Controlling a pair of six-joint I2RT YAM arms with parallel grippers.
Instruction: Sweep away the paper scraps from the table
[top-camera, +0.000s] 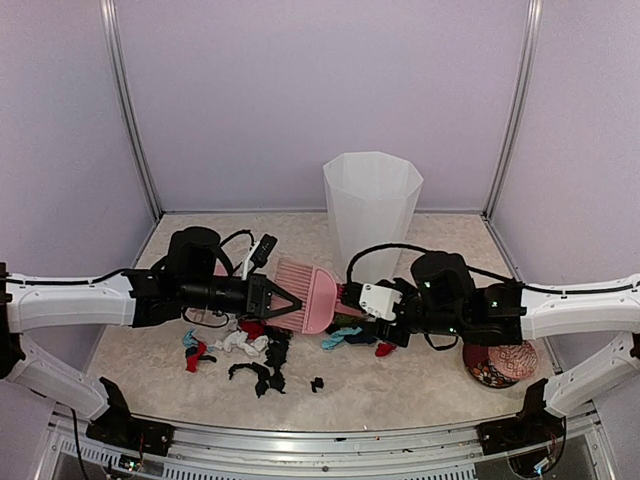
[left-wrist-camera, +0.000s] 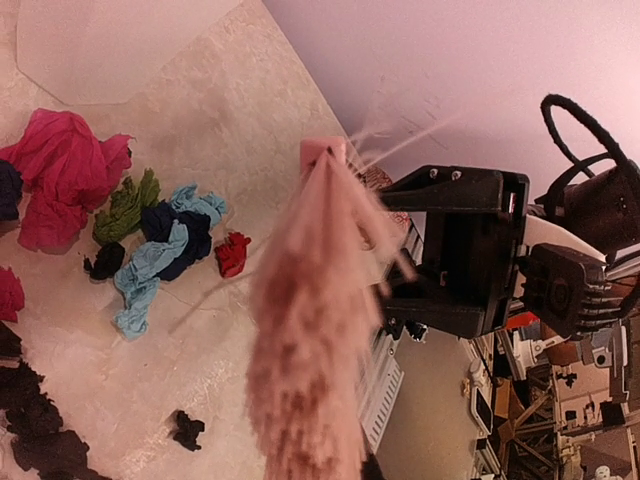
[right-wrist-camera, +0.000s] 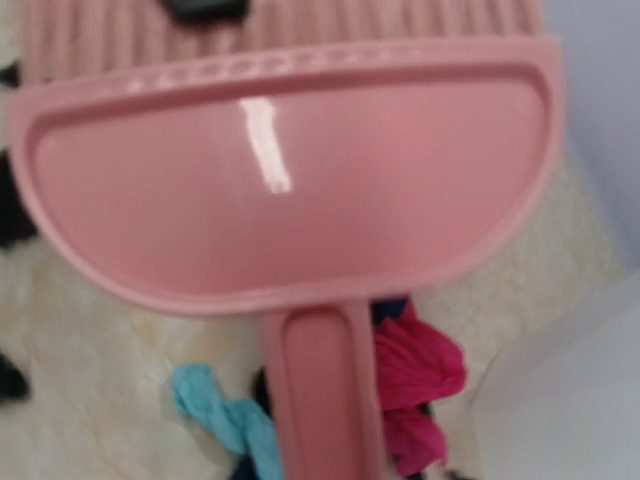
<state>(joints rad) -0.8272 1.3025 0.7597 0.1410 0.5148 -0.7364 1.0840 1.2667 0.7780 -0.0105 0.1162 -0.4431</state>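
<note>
The paper scraps lie loose on the desk in two clumps. The black, white and red bits sit under and in front of the brush. A teal, dark and magenta clump sits beneath the handle of the pink brush. One small black bit lies alone nearer the front rail.

The worry, as I see it, is that the brush seems to be held off the desk. The second clump lies behind its head, on the handle side. A stroke made from here would pass above the scraps. The bits look very light, so a quick flick of the bristles could scatter them toward the front rail. The lone black bit is easily missed. The patterned dish lies close by the right arm, and a wide swing could knock it. The white bin stands well behind the brush.

The left hand is closed narrow on the bristles of the brush. The right hand is opening at the brush's handle. Its fingers are hidden, but I judge them about half open.
</note>
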